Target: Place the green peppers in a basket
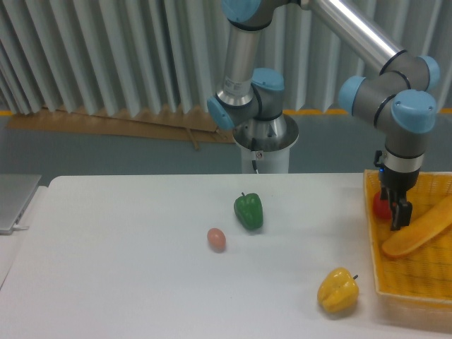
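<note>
While the green pepper [248, 210] sat on the bench [127, 275] well left of the basket [417, 272], the pincer [397, 212] hung over the basket beside a red pepper [381, 205]; grip state unclear.

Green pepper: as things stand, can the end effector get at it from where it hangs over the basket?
Probably yes. The green pepper stands alone on the table, apart from the egg and yellow pepper. Nothing lies between it and the end effector over the basket.
</note>
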